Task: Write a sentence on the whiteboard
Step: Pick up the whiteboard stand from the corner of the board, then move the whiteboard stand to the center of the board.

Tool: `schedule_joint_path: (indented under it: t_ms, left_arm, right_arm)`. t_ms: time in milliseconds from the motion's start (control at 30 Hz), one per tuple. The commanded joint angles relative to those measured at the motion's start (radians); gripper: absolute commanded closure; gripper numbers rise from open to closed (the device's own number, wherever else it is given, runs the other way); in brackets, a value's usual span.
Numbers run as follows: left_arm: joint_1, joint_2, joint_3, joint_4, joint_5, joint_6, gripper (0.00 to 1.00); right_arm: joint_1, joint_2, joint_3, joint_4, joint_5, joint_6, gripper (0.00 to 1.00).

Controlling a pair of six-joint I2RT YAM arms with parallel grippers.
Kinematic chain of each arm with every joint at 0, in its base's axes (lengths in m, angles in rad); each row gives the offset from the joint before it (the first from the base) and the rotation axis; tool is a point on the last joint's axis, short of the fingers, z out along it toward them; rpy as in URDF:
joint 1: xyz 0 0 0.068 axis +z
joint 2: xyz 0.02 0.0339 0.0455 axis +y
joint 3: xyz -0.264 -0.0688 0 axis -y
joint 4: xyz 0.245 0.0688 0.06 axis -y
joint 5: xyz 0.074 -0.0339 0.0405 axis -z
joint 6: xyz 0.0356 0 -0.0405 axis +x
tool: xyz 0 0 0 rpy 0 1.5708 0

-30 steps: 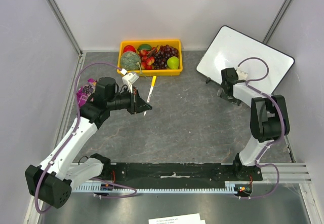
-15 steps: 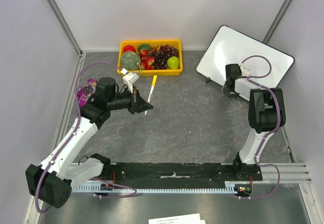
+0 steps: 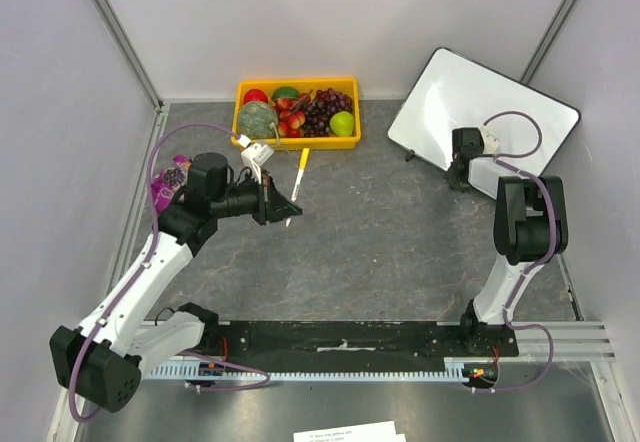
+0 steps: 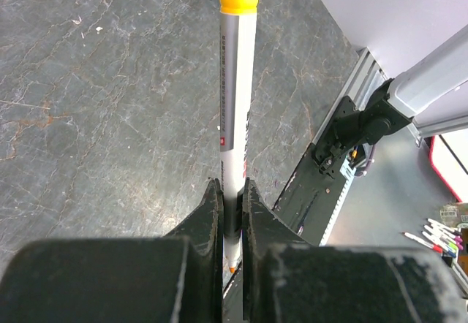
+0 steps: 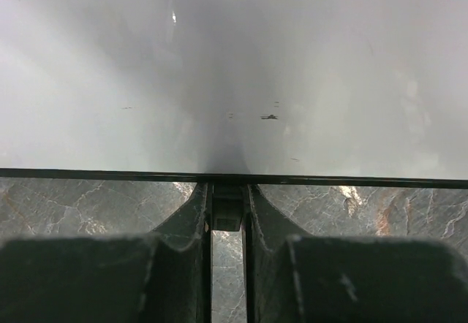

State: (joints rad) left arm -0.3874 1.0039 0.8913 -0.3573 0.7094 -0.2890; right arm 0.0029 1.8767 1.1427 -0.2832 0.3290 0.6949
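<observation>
— Well, where is the large glossy white rectangular whiteboard (image 3: 495, 92) sitting?
— Far right on the grey stone-patterned table (image 3: 380, 252), and the right gripper (image 5: 227, 191) is pinching its thin black near edge, jaws narrow.
— And the left gripper (image 4: 232, 191)?
— It is clamping a white, yellow-capped marker (image 4: 235, 104) tightly.

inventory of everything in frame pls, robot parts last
whiteboard: 1, white with black frame, far right; no writing seen
fruit tray: 1, yellow, far centre by the wall
fruit: several, red, green, dark purple, in the tray
marker: 1, white with yellow cap, held over the table
packet: 1, purple, beside the left arm
papers: white, bottom edge of the top view
left gripper: 1, black, shut on the marker
right gripper: 1, black, at the whiteboard's near edge, jaws narrow
</observation>
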Motion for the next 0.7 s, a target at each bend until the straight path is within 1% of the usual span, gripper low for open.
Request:
schedule_joint_path:
  t_ms: [0,367,667]
  left_arm:
    - [0.007,-0.04,-0.012,0.017,-0.01,-0.03,0.98]
    - [0.007,-0.096,-0.048,0.014,-0.016,-0.064,0.98]
    - [0.005,-0.12,-0.063,-0.003,-0.011,-0.099,0.98]
  right_arm:
    - [0.003,-0.025,-0.095,-0.028,-0.1,-0.044,1.0]
    - [0.054,-0.238,-0.33,-0.016,-0.199,-0.069,1.0]
    - [0.241,-0.363,-0.455,-0.036,-0.217,-0.02,1.0]
